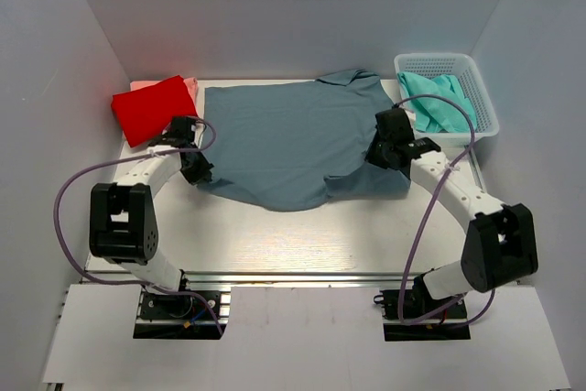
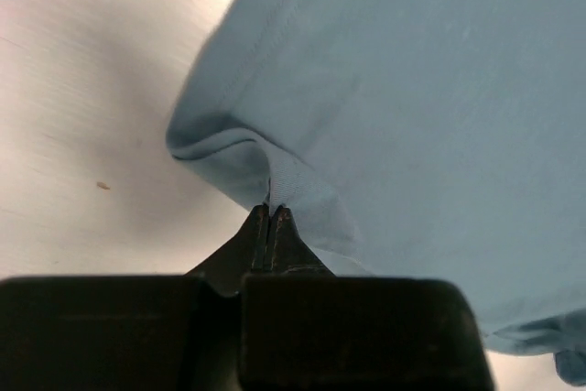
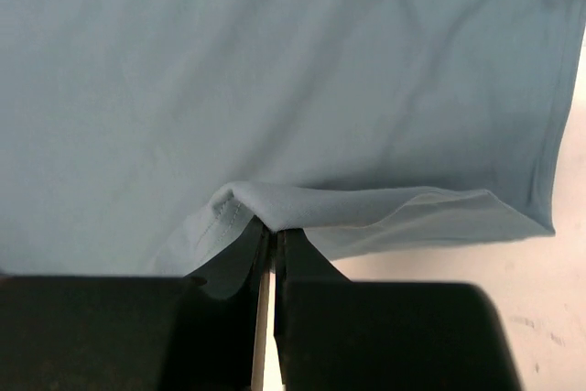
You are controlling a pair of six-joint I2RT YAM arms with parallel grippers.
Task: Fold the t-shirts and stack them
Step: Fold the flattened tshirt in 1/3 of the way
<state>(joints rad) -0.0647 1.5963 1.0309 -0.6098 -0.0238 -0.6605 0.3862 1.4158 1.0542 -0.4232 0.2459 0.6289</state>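
Note:
A dusty blue-grey t-shirt [image 1: 293,139] lies spread on the white table, collar at the back right. My left gripper [image 1: 196,169] is shut on its left edge; the left wrist view shows the pinched fold of cloth [image 2: 275,180] at my fingertips [image 2: 272,212]. My right gripper [image 1: 378,155] is shut on the shirt's right side near the sleeve; the right wrist view shows a raised fold [image 3: 302,208] held between the fingers [image 3: 275,237]. A folded red shirt [image 1: 154,107] lies on a pink one [image 1: 189,85] at the back left. A teal shirt [image 1: 439,103] lies in the basket.
A white plastic mesh basket [image 1: 485,103] stands at the back right, close to the right arm. White walls enclose the table on the left, back and right. Both arms' cables loop beside them. A metal rail runs along the near edge [image 1: 293,276].

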